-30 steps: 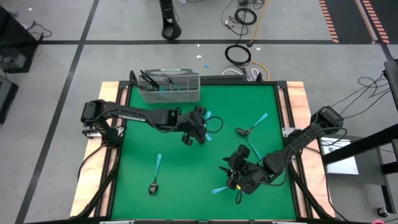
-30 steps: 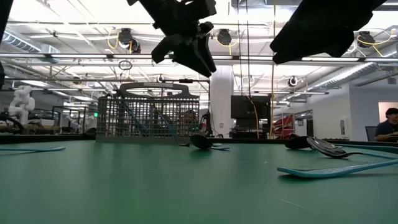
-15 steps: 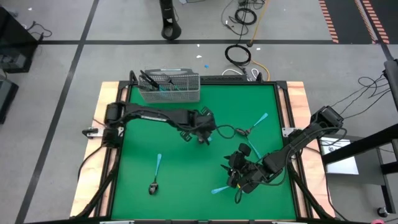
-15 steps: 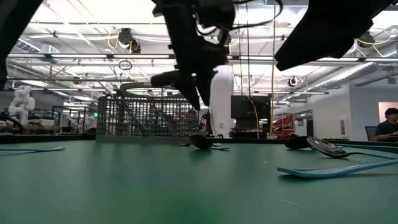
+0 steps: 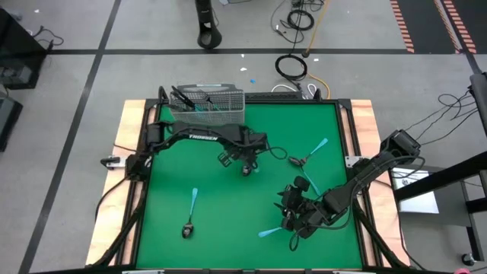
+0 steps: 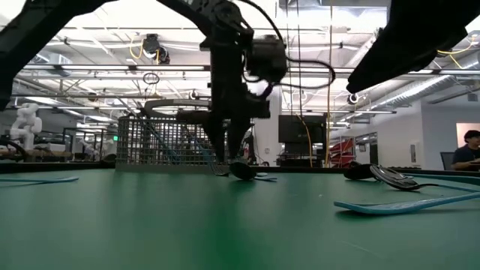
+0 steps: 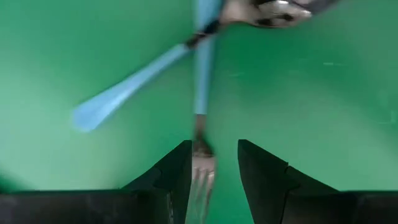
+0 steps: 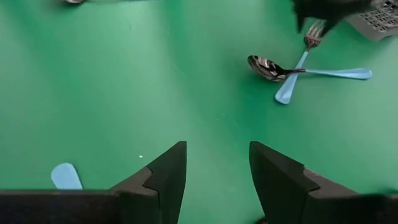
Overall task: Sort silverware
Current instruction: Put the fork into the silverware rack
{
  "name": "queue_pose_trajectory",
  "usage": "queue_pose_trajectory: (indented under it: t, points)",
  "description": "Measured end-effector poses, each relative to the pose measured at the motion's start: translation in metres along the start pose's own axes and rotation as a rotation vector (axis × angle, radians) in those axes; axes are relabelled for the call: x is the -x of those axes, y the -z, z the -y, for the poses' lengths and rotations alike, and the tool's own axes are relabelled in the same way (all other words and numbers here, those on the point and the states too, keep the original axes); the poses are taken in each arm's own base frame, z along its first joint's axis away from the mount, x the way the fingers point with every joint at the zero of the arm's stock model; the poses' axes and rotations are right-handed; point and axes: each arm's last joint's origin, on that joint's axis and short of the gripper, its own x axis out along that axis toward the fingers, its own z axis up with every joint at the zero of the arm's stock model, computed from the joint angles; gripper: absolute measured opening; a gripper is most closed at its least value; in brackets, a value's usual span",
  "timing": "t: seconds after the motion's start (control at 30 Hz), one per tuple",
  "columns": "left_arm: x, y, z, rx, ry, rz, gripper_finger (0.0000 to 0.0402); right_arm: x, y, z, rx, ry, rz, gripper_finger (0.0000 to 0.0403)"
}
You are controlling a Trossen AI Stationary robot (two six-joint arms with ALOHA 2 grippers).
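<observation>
A: Work surface?
B: Green table [image 5: 167,190], wood-edged. Wire-mesh basket [image 5: 207,106] at far edge, toward left corner, some silverware standing inside.

A: Left gripper [image 5: 249,158]?
B: Near table centre, lowered over a crossed fork and spoon. Fingers [image 7: 174,174] parted, straddling tines of blue-handled fork [image 7: 200,143]. Nothing gripped.

A: Right gripper [image 5: 291,215]?
B: Toward near right corner, above the mat. Fingers [image 8: 163,174] apart, holding nothing.

A: Remaining silverware?
B: Blue-handled spoon [image 7: 186,56] crossing the fork. Dark spoon and blue piece [image 5: 308,156] right of centre. Blue piece [image 5: 268,232] beside right gripper. Blue-handled spoon [image 5: 186,228] toward near left corner.
</observation>
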Motion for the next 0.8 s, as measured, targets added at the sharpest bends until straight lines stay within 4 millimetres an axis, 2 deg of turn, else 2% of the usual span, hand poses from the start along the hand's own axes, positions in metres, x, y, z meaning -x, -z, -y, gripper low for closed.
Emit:
queue_pose_trajectory:
  t: [0.23, 0.43, 0.8]
  points:
    - [-0.018, -0.004, 0.0, -0.01, 0.019, -0.025, 0.0132, 0.0, 0.001, 0.002, 0.0, 0.013, -0.011, 0.0164]
    - [-0.018, -0.009, -0.003, -0.058, -0.023, -0.005, 0.0132, 0.0, 0.001, 0.002, -0.001, 0.014, -0.01, 0.0164]
    - [-0.026, 0.003, -0.009, -0.036, 0.037, 0.061, 0.0132, 0.0, 0.001, 0.002, 0.0, 0.015, -0.011, 0.0164]
